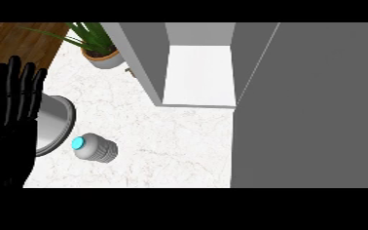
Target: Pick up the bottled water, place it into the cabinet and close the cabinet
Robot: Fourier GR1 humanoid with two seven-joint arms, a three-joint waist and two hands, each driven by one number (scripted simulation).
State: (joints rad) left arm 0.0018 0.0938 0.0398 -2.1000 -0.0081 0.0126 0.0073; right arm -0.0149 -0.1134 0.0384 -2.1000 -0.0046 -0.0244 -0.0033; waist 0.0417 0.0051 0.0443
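The left hand [20, 107] stands at the 9 o'clock edge of the view, palm flat and fingers straight up and slightly spread, holding nothing. It rests there, overlapping the left side of a round grey bowl-like dish [57, 124] that sits on the counter just beside it. The right hand does not show anywhere.

From the hand, toward 4 o'clock and just past the dish's rim, the bottled water [95, 147] stands upright on the counter. It is a short, ribbed, grey-white bottle with a bright cyan cap, the cap showing on the side toward the dish at about 10 o'clock. Bottle and dish are very close; whether they touch I cannot tell. Nothing holds the bottle.

The counter [173, 146] is pale marble with faint veining. Further out, at 12 to 1 o'clock from the bottle, the cabinet [197, 73] stands open, showing a white shelf floor between grey side walls. Its door [302, 107] is a large flat grey panel filling the 3 o'clock side of the view.

At 11 o'clock a potted plant [101, 53] with long green leaves sits near the cabinet's left wall, and brown wood floor [28, 39] shows at the corner beyond the counter.
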